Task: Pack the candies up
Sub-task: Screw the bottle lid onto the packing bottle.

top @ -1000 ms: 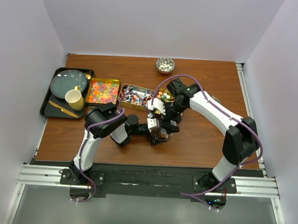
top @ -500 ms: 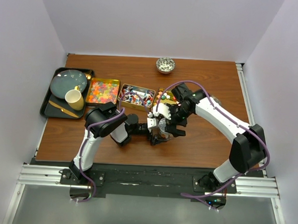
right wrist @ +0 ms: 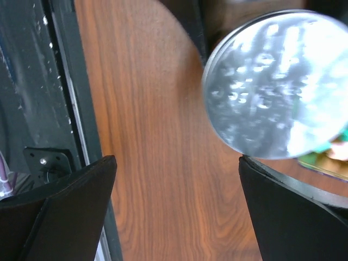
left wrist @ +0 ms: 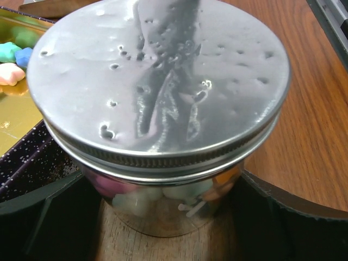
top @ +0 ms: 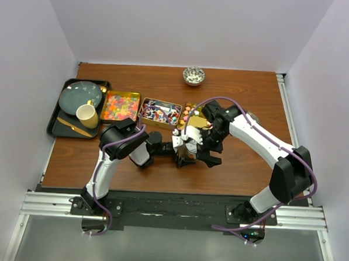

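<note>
Wood-grain table (top: 235,87) is carrying all the work, with pale walls closing in around it. Your left gripper (top: 178,154) is clasping a glass jar (left wrist: 174,212) by its body, with one finger pressing on each side. A dimpled metal lid (left wrist: 157,76) is sitting on the jar's threaded neck. Candies (left wrist: 136,197) are showing through the glass, pink and white, lying low inside. Your right gripper (right wrist: 176,168) is hanging just beside the jar, fingers spread wide and gripping nothing. Just beyond the jar, a gold tin (left wrist: 11,119) is holding pastel pink, green and blue star-shaped pieces (left wrist: 11,73). Further left, a second tin (top: 154,125) is holding red-blue-white wrapped pieces (top: 159,112), and a third tin (top: 120,122) is brimming with orange-yellow gummies (top: 121,106).
</note>
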`<state>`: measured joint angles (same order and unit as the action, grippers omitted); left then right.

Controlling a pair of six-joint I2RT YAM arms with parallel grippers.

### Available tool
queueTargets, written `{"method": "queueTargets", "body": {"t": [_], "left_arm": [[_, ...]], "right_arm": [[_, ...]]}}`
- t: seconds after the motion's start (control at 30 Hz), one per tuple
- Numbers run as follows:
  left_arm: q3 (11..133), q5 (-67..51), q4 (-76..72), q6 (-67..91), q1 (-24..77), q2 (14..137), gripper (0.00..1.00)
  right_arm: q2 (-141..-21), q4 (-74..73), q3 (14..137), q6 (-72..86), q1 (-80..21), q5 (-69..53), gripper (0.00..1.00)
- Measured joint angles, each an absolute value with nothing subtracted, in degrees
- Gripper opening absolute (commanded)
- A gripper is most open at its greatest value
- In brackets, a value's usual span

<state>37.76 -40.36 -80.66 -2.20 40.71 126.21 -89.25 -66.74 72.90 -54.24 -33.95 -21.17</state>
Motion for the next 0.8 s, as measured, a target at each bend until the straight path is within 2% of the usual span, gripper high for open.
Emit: {"method": "queueTargets", "body": {"t": [0.3, 0.8], "left_arm": [[37.8, -40.3, -80.6, -2.2, 40.7, 126.2, 0.00], [37.8, -40.3, -80.5, -2.5, 40.7, 126.2, 0.00]], "right_arm": [[-92.4, -64.7, 82.3, -55.7, -33.7, -20.9, 0.99], [-99.1, -65.8, 85.5, -70.7, -34.3, -22.5, 0.99]]}}
